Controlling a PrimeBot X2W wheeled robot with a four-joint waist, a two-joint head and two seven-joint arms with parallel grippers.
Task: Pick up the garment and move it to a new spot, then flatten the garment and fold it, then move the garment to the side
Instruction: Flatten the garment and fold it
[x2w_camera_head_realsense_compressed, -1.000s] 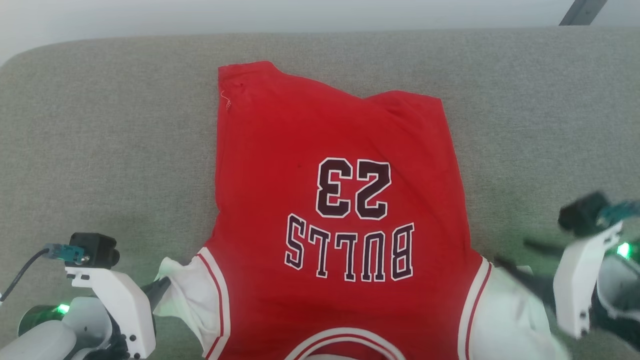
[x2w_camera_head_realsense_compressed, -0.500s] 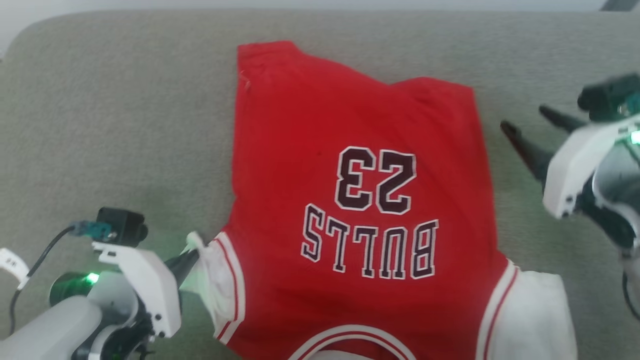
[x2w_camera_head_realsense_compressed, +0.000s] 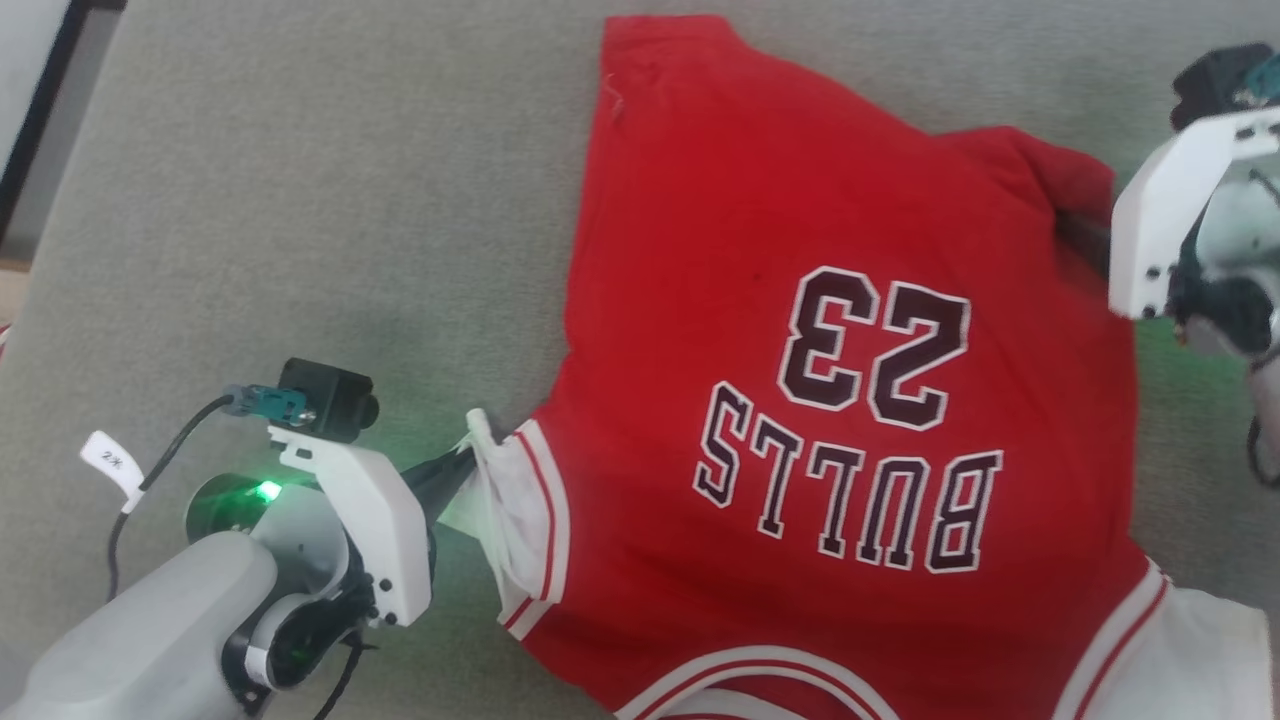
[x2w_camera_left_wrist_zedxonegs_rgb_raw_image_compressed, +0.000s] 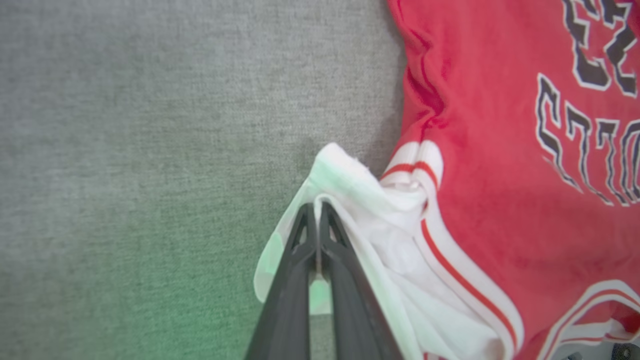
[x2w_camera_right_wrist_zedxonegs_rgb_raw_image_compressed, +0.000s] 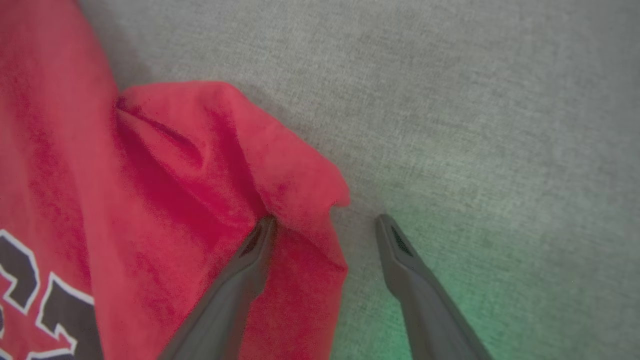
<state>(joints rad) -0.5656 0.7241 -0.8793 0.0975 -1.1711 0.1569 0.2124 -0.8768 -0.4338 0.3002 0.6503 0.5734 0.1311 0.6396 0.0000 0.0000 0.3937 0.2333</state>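
The garment is a red jersey T-shirt with white sleeves and a black 23, lying print-up on the grey surface. My left gripper is shut on the white sleeve at the shirt's left; in the left wrist view the left gripper pinches the bunched sleeve cloth. My right gripper stands open at the shirt's far right hem corner, one finger on the red cloth, the other on the grey surface. In the head view the right gripper is mostly hidden behind its white wrist.
The grey fabric surface spreads wide to the left of the shirt and beyond its hem. The shirt's other white sleeve lies at the lower right. A dark edge marks the surface's upper left end.
The head camera has swung, so the whole picture has shifted. My right gripper has left the right sleeve and moved up to the hem corner. The left gripper keeps its hold on the sleeve.
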